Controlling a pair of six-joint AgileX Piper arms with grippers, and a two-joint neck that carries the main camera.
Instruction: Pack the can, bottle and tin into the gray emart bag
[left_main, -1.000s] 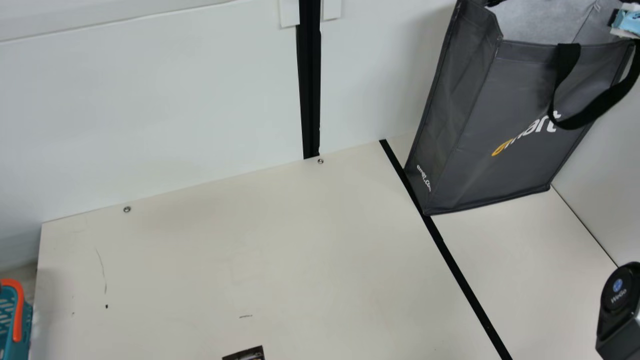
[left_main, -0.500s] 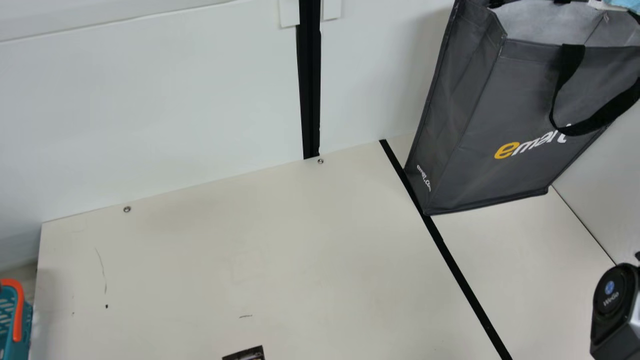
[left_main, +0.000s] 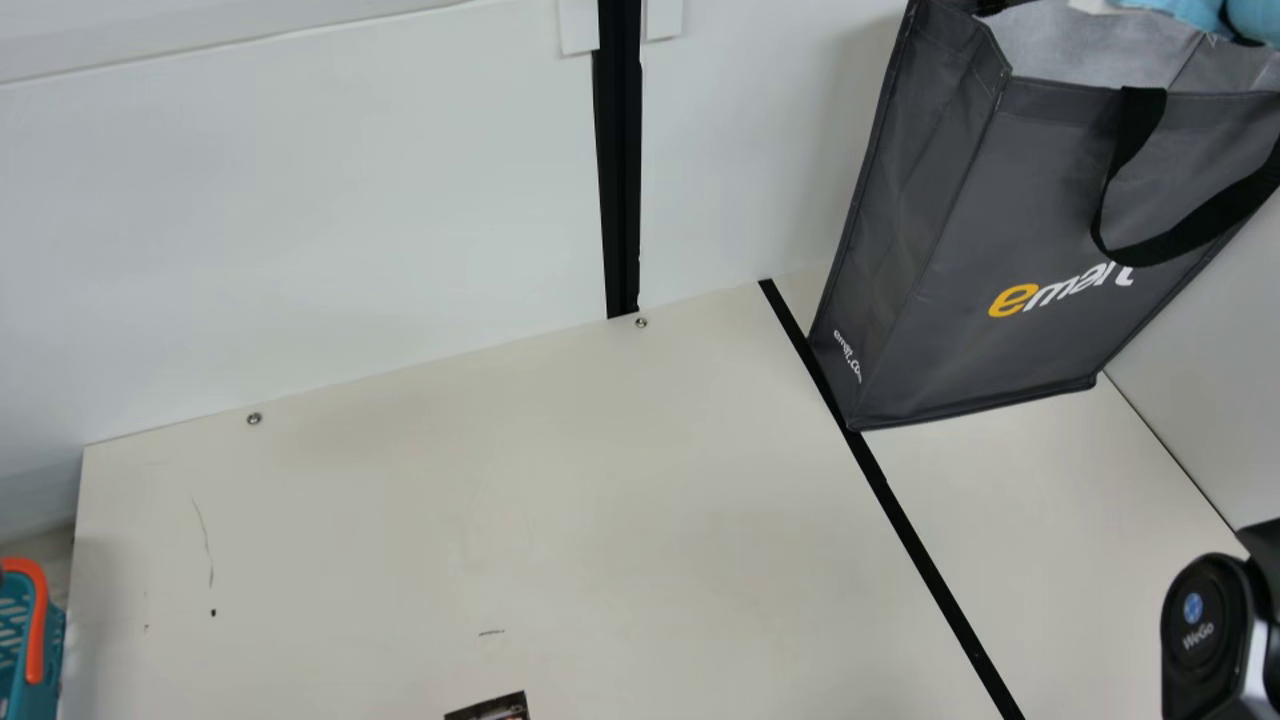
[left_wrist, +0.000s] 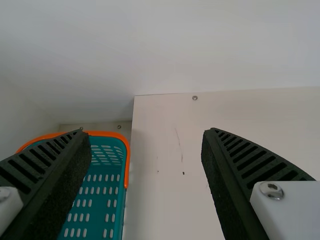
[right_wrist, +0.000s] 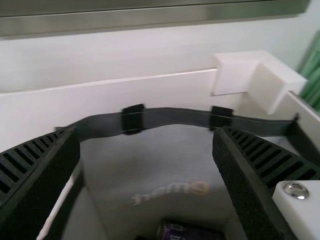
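Note:
The gray emart bag (left_main: 930, 260) stands open-topped at the main view's right. In the right wrist view, my right gripper (right_wrist: 146, 137) is open over the mouth of the bag (right_wrist: 150, 165), nothing between its fingers. Low inside lies a dark purple can (right_wrist: 187, 231), partly cut off by the view's edge. My left gripper (left_wrist: 145, 135) stands open and holds nothing, with the table and a basket beyond it. A dark printed item (left_main: 490, 709) lies at the main view's bottom edge; I cannot tell what it is.
A teal basket (left_wrist: 102, 197) with an orange rim is beside the table's left edge. My right arm's joint (left_main: 1205, 625) is at the lower right. A light-blue item (left_main: 1190, 12), its nature unclear, hangs over the bag's mouth. White walls stand behind.
The light-blue item and my right arm's joint have moved leftward. The bag's front and handle have shifted, showing more of its lettering.

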